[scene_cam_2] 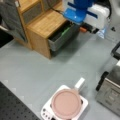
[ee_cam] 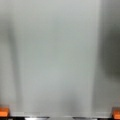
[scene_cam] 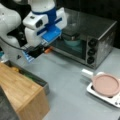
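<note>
**A:** Where's the gripper [scene_cam: 48, 50]?

**B:** It hangs over the grey table [scene_cam: 67, 82], between the open drawer [scene_cam: 37, 80] of the wooden cabinet [scene_cam: 23, 96] and the toaster oven [scene_cam: 86, 42]. In a front view the gripper [scene_cam_2: 83, 29] sits at the top, just right of the drawer [scene_cam_2: 61, 37].

**A:** Holding anything?

**B:** No. In the wrist view the two orange fingertips [ee_cam: 3, 112] stand at opposite bottom corners, spread wide, with only bare table [ee_cam: 60, 57] between them.

**A:** And the drawer relative to those fingers?

**B:** Beside them, not between them. It is near, off to one side and lower, and nothing touches it. There is something green [scene_cam_2: 64, 32] inside, but I can't tell what.

**A:** How would you handle this spot well?

**B:** My judgement: slow, small moves. The drawer rim is on one side and the oven's front on the other, so there is little room to swing. I'd keep the fingers spread and level, and watch the front views, since the wrist view shows only table.

**A:** Anything else around?

**B:** A bowl [scene_cam: 72, 41] sits inside the oven. A pink pan [scene_cam: 106, 85] rests on a white hotplate [scene_cam: 113, 100] at the near right, well apart from the gripper.
</note>
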Robot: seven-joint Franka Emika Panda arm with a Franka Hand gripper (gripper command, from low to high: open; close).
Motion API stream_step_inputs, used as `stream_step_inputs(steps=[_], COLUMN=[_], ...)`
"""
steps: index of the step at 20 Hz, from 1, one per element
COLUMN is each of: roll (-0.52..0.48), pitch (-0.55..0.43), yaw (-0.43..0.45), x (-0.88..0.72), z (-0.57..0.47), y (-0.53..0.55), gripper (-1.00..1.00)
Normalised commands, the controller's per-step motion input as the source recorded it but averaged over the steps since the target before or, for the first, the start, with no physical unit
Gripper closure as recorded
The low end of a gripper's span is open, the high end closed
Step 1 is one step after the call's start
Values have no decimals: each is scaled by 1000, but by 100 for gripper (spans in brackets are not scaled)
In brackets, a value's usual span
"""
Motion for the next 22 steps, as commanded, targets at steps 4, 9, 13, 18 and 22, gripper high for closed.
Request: stream_step_inputs(steps=[4,9,13,18,22], roll=[282,456,505,343,221], pitch=[-55,-107,-123,-85,-91], yaw=[232,169,51,-19,-54], x=[-35,-146,-249,-332,-374], z=[-6,-54,-136,-139,-104], y=[31,106,139,210,389], gripper=[-100,-100,-100,-100,-100])
